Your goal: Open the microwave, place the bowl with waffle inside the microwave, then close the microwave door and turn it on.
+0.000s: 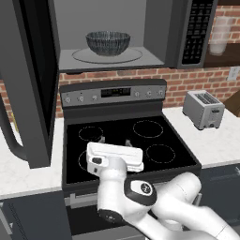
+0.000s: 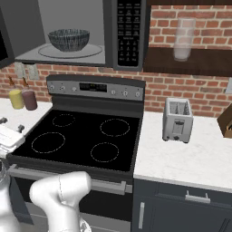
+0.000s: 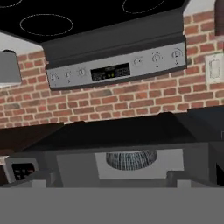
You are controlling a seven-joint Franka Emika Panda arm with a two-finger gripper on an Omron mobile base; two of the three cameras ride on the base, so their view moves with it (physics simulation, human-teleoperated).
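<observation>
The claw hangs low over the front burners of the stove, its two fingers spread wide with nothing between them, well below and apart from the microwave.

The microwave sits above the stove with its cavity exposed. The microwave door is swung fully open to the left, its long curved handle bar hanging down at the left edge of the left base view. The keypad strip runs down the microwave's right side.

Inside, the bowl stands upright on the round glass turntable, roughly centred. The waffle cannot be made out from these angles; it may lie below the bowl's rim.

The white bench to the right of the stove carries a silver toaster. On the bench to the left, against the brick wall, stand a yellow squeeze bottle and a maroon squeeze bottle, just beside each other. A pale glass rests on the dark shelf right of the microwave.
</observation>
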